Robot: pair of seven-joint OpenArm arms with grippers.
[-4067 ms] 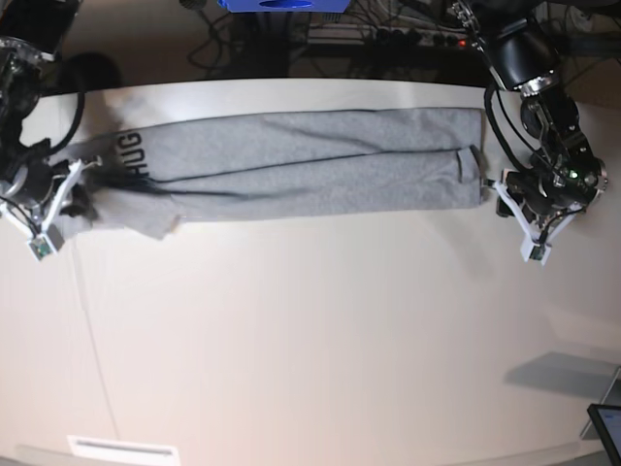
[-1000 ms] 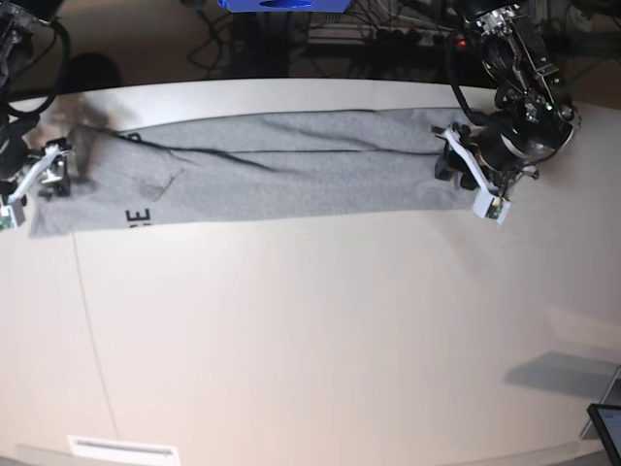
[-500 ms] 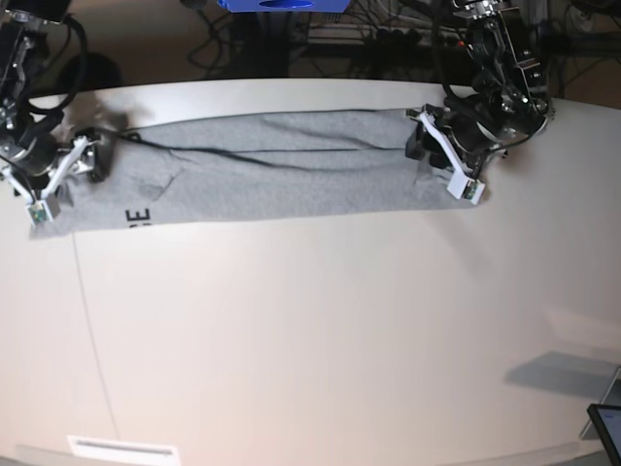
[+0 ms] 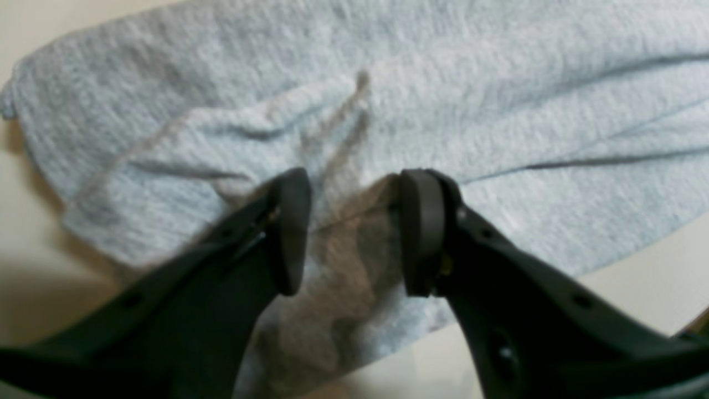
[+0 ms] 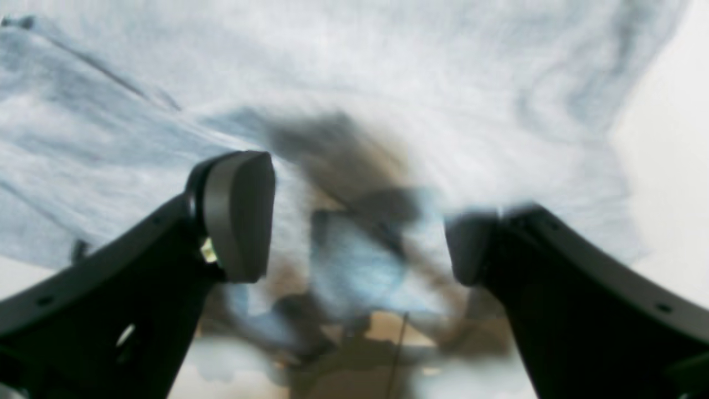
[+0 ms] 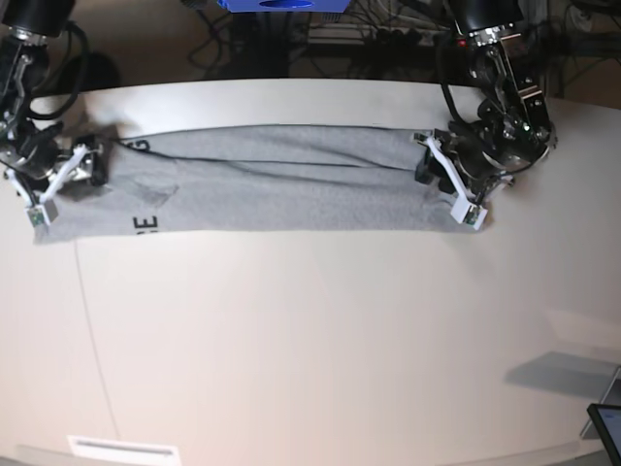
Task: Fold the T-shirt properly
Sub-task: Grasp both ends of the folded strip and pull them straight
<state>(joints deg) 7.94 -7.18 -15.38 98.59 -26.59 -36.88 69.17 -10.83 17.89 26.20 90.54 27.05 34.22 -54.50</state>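
Even, bright overhead light fills the base view, where the pale table (image 6: 320,340) stays sharp and curves at the edges from lens distortion; a soft grey shadow sits at its lower right. The left wrist view is slightly soft, with a brownish shadow on the T-shirt (image 4: 443,111). The right wrist view is heavily smeared by motion blur and washed out at right.

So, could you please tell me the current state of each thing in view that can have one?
T-shirt: lying flat on the table, folded into a long narrow strip, black lettering showing near one end.
Left claw: jaws apart, over one end of the strip, nothing gripped.
Right claw: jaws wide open, over the lettered end, nothing gripped.
Table: carrying the shirt along its far side.
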